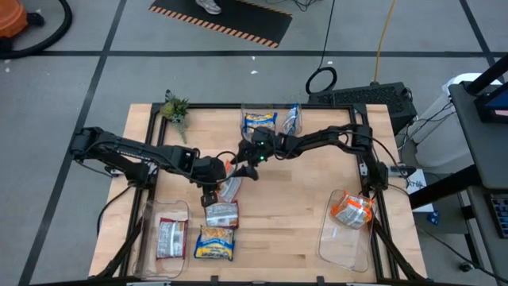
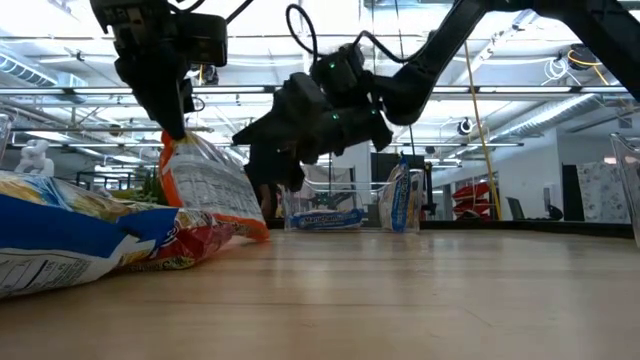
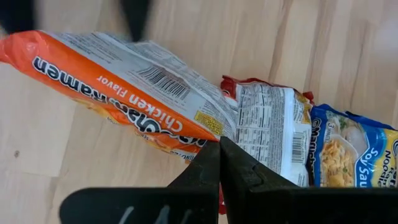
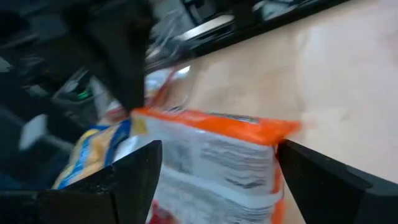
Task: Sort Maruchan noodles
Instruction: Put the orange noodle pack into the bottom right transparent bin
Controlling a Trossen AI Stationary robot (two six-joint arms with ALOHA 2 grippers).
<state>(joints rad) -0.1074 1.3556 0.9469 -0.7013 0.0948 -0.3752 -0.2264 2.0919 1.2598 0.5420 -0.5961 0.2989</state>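
An orange Maruchan chicken packet (image 3: pixel 124 87) hangs tilted under my left gripper (image 3: pixel 219 146), which is shut on its upper end near the table's middle (image 1: pixel 213 189). My right gripper (image 4: pixel 219 152) is open, reaching in from the far right (image 1: pixel 244 157). Its two fingers stand on either side of the same packet's (image 4: pixel 217 143) other end; whether they touch it I cannot tell. Below lie a red-and-white packet (image 1: pixel 222 213) and a blue-and-yellow packet (image 1: pixel 214 242), both flat on the table. My left gripper pinches the orange packet's end seam (image 3: pixel 208 132) between its two fingers, close to a corner. The fingers come from above, slanting down (image 2: pixel 172 120). The packet hangs tilted below them, and its lower corner (image 2: pixel 252 232) rests at the table beside the red-and-white packet.
A clear bin (image 1: pixel 159 214) at the near left holds a red packet (image 1: pixel 171 238). Another bin (image 1: pixel 337 242) at the near right holds orange packets (image 1: pixel 352 210). A third bin (image 1: pixel 271 107) at the far edge holds blue packets. A small green plant (image 1: pixel 175 109) stands at the far left corner.
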